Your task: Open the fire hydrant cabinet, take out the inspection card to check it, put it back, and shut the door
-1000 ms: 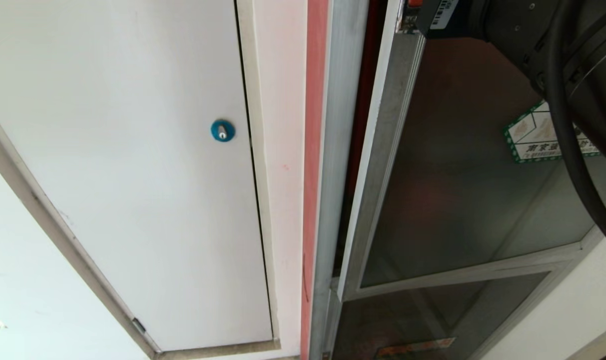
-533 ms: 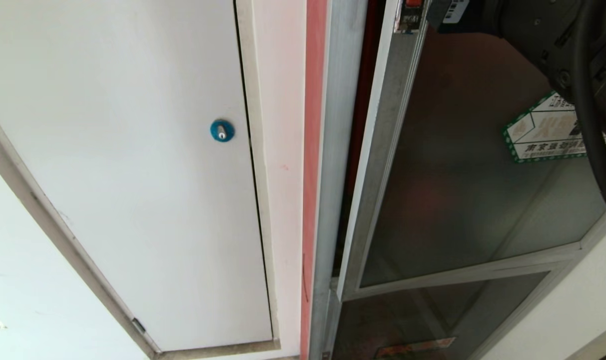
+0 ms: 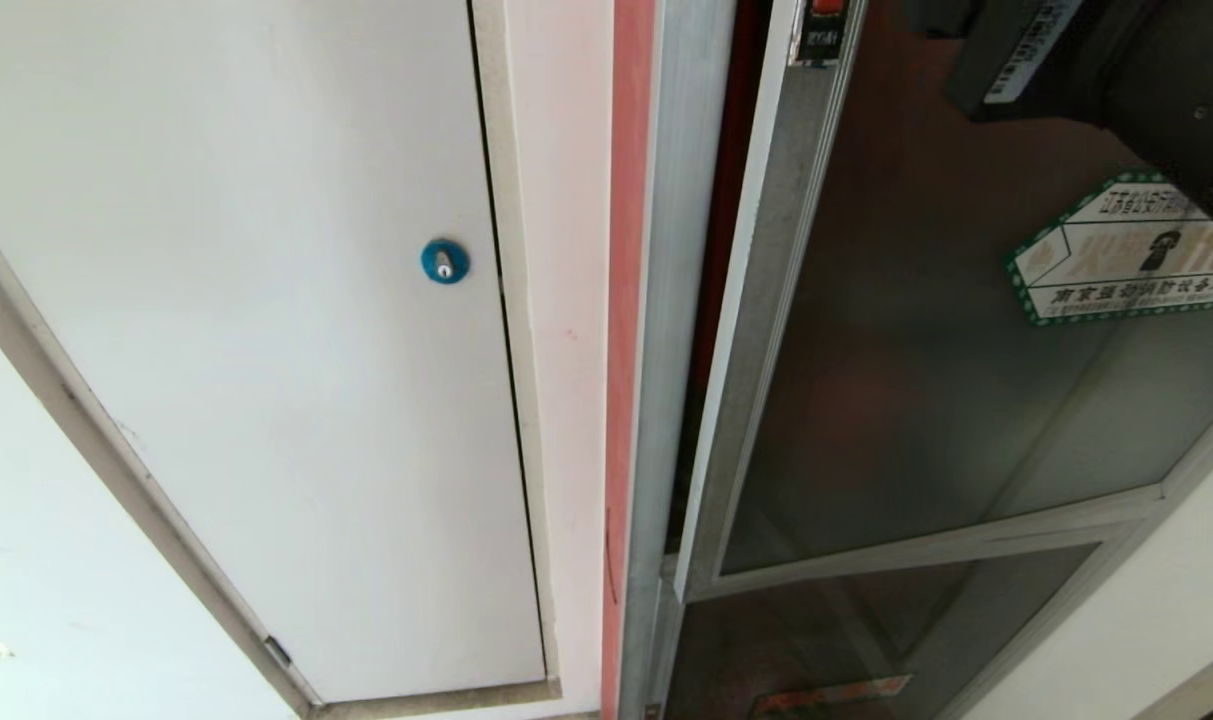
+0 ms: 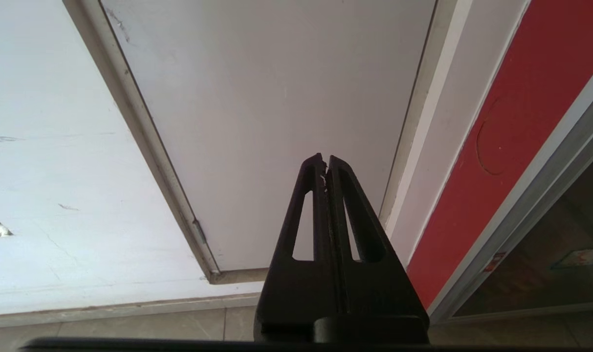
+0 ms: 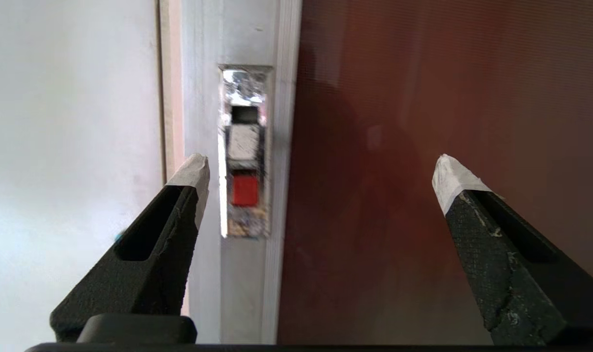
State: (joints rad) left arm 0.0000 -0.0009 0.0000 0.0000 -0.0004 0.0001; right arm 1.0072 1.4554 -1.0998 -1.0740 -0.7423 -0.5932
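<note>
Since a second ago my right arm has pulled back toward the upper right of the head view, uncovering most of the green-bordered sticker point(image 3: 1124, 252) that its cable half hid, and my right hand point(image 5: 320, 181) has spread its fingers wide.

The door point(image 3: 926, 380) of the fire hydrant cabinet point(image 3: 678, 300) stands slightly ajar: a narrow dark-red gap shows between its aluminium edge and the cabinet's frame. In the right wrist view that edge carries a recessed latch point(image 5: 245, 151) with a small red button. My right hand holds nothing. One taped fingertip point(image 5: 194, 171) sits just beside the latch on the wall side, the other fingertip point(image 5: 452, 178) lies well out over the smoky glass, so the latch falls between them, close to the first. I cannot tell whether either tip touches the door. The inspection card is not visible in any view.

Below the door is a smaller dark glass panel point(image 3: 866, 640) with a red strip label. Further left, past a red stripe point(image 3: 626, 300) on the wall, is a plain white door point(image 3: 266, 350) with a blue round lock point(image 3: 445, 261).

My left hand point(image 4: 324, 164) is parked low, fingers pressed together, pointing at the foot of that white door.
</note>
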